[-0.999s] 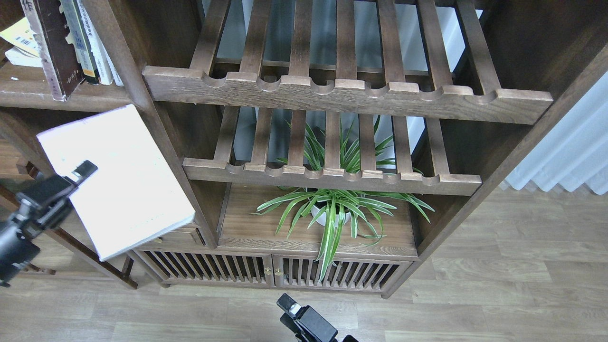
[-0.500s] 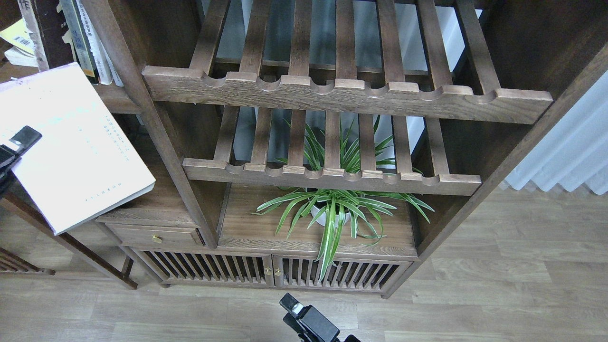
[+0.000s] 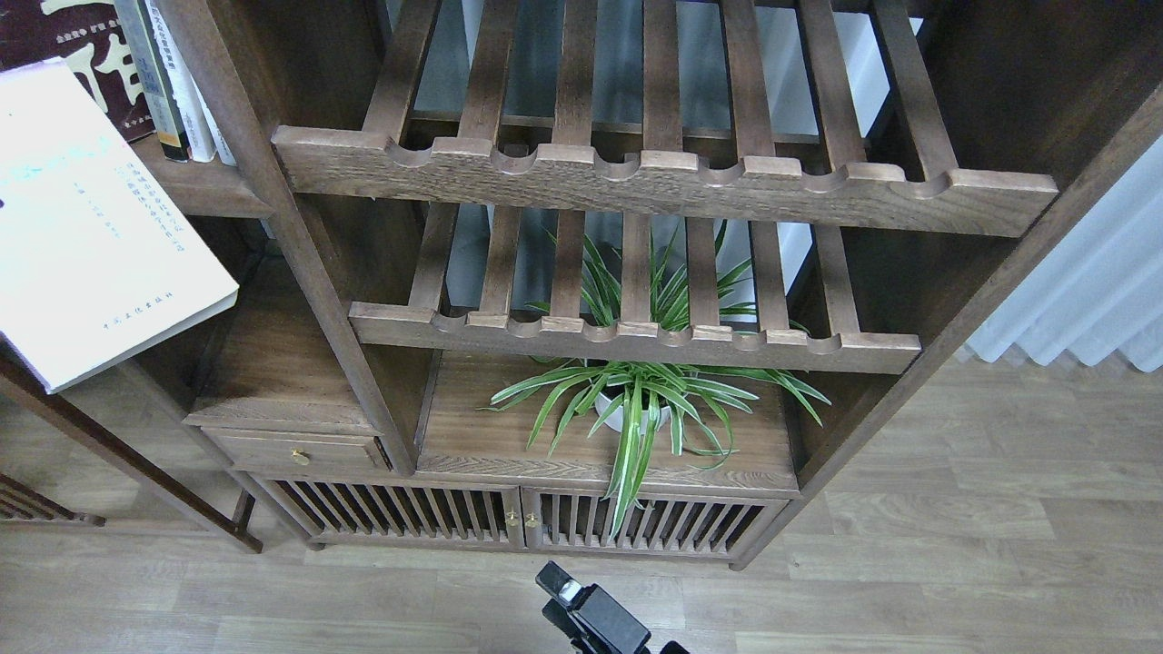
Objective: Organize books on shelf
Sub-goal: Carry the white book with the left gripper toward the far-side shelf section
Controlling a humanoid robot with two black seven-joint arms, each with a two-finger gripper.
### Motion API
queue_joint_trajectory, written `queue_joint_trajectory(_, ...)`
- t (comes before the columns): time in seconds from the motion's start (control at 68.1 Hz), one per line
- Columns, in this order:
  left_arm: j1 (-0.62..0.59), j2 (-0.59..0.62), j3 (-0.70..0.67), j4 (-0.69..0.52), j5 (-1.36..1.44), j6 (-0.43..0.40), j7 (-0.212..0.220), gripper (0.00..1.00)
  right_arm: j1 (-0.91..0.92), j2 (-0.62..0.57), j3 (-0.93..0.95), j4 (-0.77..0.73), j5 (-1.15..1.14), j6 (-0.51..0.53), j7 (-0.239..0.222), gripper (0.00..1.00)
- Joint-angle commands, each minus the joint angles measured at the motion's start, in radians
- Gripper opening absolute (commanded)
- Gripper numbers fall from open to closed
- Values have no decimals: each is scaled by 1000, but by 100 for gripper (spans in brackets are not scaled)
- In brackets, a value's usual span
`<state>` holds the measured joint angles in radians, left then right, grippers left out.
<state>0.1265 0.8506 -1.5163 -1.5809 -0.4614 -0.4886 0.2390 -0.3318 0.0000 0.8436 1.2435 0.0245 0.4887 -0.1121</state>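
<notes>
Large white softcover book at far left, tilted, cover up, overlapping the dark wooden shelf beneath upright books (holder out of frame). Right gripper low at near centre; jaws: cannot tell.

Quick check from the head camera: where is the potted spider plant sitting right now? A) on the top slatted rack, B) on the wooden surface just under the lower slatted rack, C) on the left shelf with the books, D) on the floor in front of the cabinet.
B: the spider plant stands on the wooden surface below the lower slatted rack, with leaves poking up between its slats.
</notes>
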Motion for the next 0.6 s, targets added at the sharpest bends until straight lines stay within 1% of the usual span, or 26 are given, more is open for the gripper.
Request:
queue_joint_trajectory(0.0, -1, -7, -7, -48, 1, 0, -9, 9, -1, 0, 0, -1, 0, 0, 0, 100)
queue_joint_trajectory(0.088, -4, -12, -30, -71, -2, 0, -17, 9, -1, 0, 0, -4, 0, 0, 0, 100)
queue_joint_trajectory(0.132, -7, -13, -50, -80, -5, 0, -29, 9, -1, 0, 0, -4, 0, 0, 0, 100)
queue_joint_trajectory(0.176, -21, -12, -68, -85, -6, 0, -53, 9, -1, 0, 0, -4, 0, 0, 0, 100)
queue_joint_trajectory(0.279, -30, -4, -97, -85, -8, 0, -81, 9, -1, 0, 2, -6, 0, 0, 2, 100)
queue_joint_trajectory(0.411, -44, -1, -146, -80, -19, 0, -87, 9, -1, 0, 2, -6, 0, 0, 0, 100)
queue_joint_trajectory(0.588, -82, -1, -174, -70, -43, 0, -90, 9, -1, 0, 5, -6, 0, 0, 0, 100)
